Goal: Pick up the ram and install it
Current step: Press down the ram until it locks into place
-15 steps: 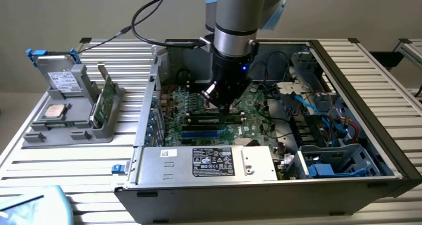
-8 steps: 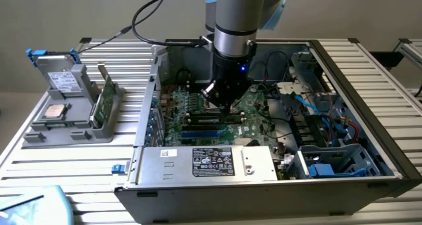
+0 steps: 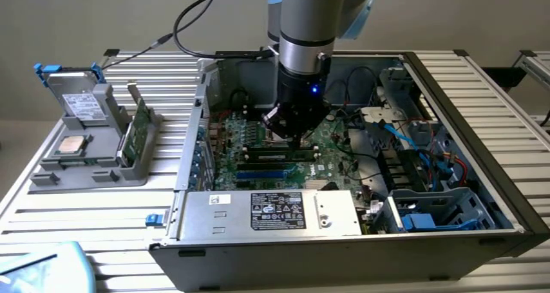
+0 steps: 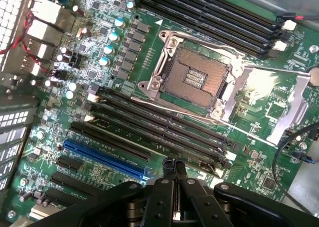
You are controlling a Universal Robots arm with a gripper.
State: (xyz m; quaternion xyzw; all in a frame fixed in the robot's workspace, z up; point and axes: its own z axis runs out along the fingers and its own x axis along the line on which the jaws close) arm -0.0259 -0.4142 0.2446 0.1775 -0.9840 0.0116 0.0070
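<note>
Gripper (image 3: 295, 138) lowered into open computer case (image 3: 481, 151), fingers (image 4: 169, 170) pressed together, nothing held between them; tips poised over motherboard (image 4: 89, 72) just beside black memory slots (image 4: 164, 125). Ram (image 3: 277, 156) seated flat in slot directly under gripper, near case centre. Empty CPU socket (image 4: 194, 77) beyond slots. Grey parts holder (image 3: 94, 145) outside case on exterior view's left

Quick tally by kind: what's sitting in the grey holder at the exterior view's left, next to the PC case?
In the grey holder:
Hard drive in blue caddy: 1
Processor chip: 1
Green circuit card, standing on edge: 1
Total: 3
</note>
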